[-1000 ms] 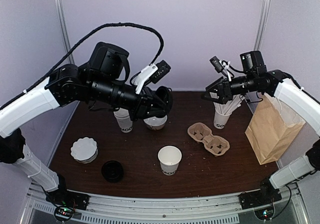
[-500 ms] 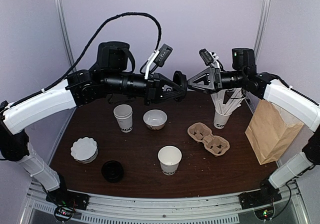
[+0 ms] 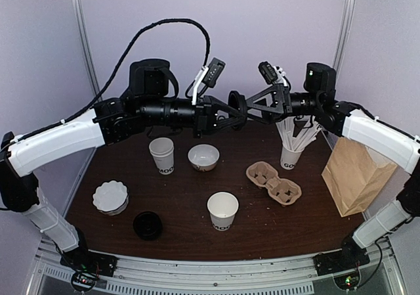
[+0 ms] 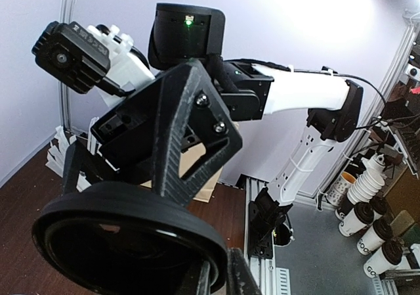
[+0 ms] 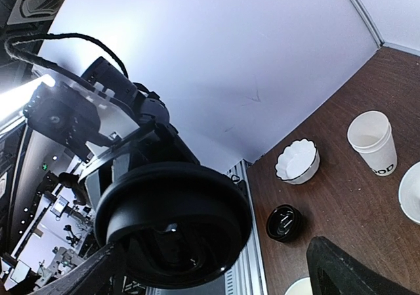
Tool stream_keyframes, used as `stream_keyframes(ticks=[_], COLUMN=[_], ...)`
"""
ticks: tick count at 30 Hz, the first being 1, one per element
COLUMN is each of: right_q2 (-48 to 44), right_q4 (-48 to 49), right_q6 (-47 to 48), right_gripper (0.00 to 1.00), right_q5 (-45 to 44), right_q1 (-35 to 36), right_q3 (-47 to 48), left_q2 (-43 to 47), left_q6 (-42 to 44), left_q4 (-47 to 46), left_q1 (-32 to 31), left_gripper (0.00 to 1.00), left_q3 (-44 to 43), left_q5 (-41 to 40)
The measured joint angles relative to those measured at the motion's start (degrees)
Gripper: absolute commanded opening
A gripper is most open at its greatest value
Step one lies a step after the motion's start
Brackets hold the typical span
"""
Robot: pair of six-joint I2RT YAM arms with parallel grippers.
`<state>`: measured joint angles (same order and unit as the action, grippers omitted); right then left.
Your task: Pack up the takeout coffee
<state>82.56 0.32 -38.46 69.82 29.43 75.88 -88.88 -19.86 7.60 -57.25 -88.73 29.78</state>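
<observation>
Early stage: left gripper (image 3: 231, 112) clenched on black lid (image 3: 235, 102) midair, right gripper (image 3: 253, 104) spread wide, cup (image 3: 223, 210) unlidded, paper bag (image 3: 357, 177) apparently unpacked.

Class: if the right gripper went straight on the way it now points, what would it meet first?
The black lid held up in the left gripper. It sits directly before the open right gripper and fills much of the right wrist view. Whether they touch is unclear.
</observation>
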Motion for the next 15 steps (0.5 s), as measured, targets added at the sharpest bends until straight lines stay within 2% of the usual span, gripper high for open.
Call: stream_keyframes(ticks=[3, 8, 12, 15], right_q2=[0.0, -0.1, -0.4, -0.4], right_q4=[7.3, 13.7, 14.4, 11.4], right_q6=[-5.9, -10.8, -11.0, -8.7], right_gripper=[0.99, 1.00, 0.99, 0.99], right_q5=[1.6, 2.9, 3.0, 2.9], right_q1=[0.0, -0.1, -0.1, -0.1], right_q3=[-2.8, -3.7, -3.7, -3.6], left_q2=[0.4, 0.4, 0.4, 0.4], left_q6=[-0.4, -0.9, -1.3, -1.6], left_q4=[-2.4, -4.8, -6.5, -7.7], left_q1=[0.3, 0.7, 0.9, 1.1], left_gripper=[0.07, 0.07, 0.07, 0.07], left_q3=[2.3, 4.3, 4.4, 4.4], left_q5=[-0.2, -0.2, -0.2, -0.1])
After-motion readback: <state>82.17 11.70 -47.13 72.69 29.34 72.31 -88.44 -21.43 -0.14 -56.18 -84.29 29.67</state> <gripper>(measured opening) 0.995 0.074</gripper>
